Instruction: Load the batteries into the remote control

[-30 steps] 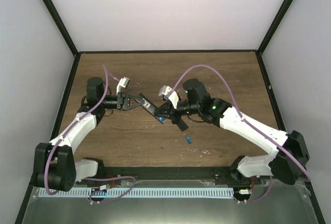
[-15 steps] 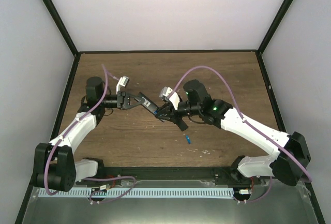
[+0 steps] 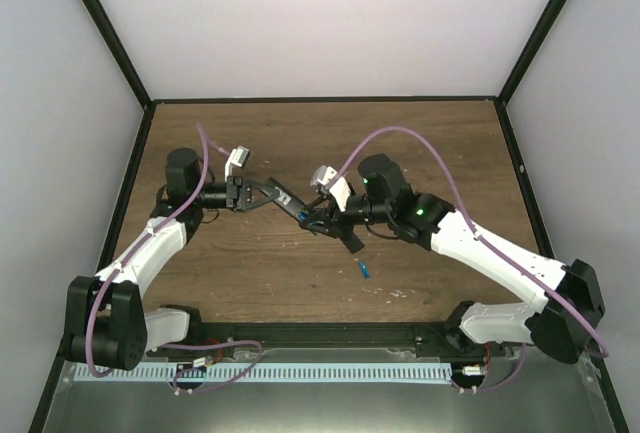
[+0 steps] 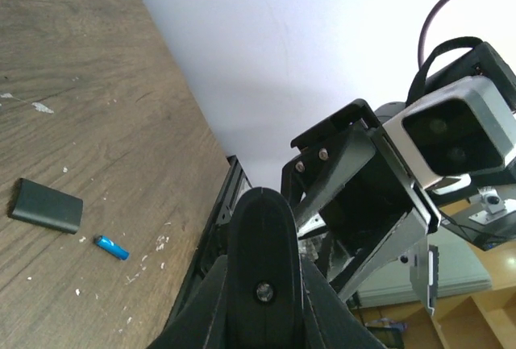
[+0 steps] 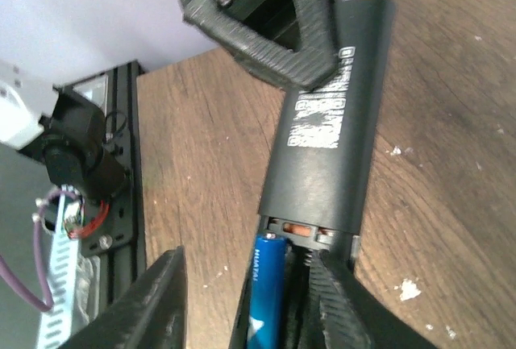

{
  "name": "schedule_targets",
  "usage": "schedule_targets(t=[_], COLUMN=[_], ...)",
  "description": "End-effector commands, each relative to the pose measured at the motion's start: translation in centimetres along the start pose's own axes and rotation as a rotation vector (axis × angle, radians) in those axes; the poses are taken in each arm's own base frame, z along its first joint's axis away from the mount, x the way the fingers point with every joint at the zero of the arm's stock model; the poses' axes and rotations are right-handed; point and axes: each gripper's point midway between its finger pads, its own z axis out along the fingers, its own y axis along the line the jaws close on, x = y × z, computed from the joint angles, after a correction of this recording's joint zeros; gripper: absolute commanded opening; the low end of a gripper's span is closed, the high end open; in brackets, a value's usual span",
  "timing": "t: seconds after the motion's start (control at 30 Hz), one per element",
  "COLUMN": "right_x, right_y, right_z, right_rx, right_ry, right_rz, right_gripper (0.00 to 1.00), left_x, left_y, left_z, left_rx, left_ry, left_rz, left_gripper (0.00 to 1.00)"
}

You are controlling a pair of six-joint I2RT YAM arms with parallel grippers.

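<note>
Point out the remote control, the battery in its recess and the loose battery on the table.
remote control [image 5: 326, 164]: right wrist view, middle of its black back.
battery in the recess [image 5: 266, 292]: right wrist view, its blue side.
loose battery [image 4: 112, 247]: left wrist view, middle of the cylinder.

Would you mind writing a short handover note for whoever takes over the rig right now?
Grippers: the left gripper is shut on the remote control, gripping its closed end. The right gripper is open, its fingers on either side of the battery recess.
Things: the first battery lies in the recess; I cannot tell if it is fully seated. The second battery lies loose on the table beside a small black piece, probably the battery cover.
Done: one battery placed.
Left: seat it, then load the second battery.
</note>
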Motion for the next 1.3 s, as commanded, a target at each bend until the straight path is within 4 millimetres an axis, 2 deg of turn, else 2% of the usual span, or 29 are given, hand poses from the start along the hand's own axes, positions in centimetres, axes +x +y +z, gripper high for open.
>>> schedule_targets(t=[0.0,0.2,0.27,0.37,0.53,0.7,0.87,1.03,1.13,1.27], right_x=[-2.6,-4.6,-4.5,-3.3,-2.7,-4.0,-4.7,-3.5,-2.5,-2.5], right_y=[0.3,-0.1,-0.5,-0.9,-0.9,-1.7,-1.4,-0.6,-0.8,-0.5], right_z=[-1.8,-3.2,-3.0,-1.8,-0.4,-1.5,-2.2,-1.2,-0.6,-0.3], right_rx=[0.046,0.1,0.106,0.077,0.003,-0.036,-0.116,-0.206,-0.21,-0.245], right_ry=[-0.079,-0.152,-0.136,-0.059,0.018,0.003,-0.008,0.067,0.101,0.104], right_rz=[-0.034,0.005,0.055,0.165,0.338,0.464,0.538,0.624,0.652,0.655], right_gripper=[0.4,0.67,0.74,0.78,0.81,0.81,0.8,0.78,0.78,0.77], left_x=[0.4,0.7,0.8,0.9,0.9,1.0,1.0,1.0,1.0,0.9], left_y=[-0.8,-1.1,-1.3,-1.6,-1.9,-2.0,-2.1,-2.2,-2.2,-2.2], left_z=[0.0,0.0,0.0,-0.1,-0.1,-0.1,-0.1,-0.1,-0.1,0.0], left_rx=[0.033,0.042,0.045,0.05,0.058,0.062,0.065,0.066,0.067,0.068], left_ry=[0.028,0.037,0.039,0.043,0.052,0.057,0.059,0.061,0.063,0.064], left_rz=[0.027,0.027,0.027,0.028,0.028,0.032,0.034,0.037,0.038,0.035], left_gripper=[0.0,0.0,0.0,0.0,0.0,0.0,0.0,0.0,0.0,0.0])
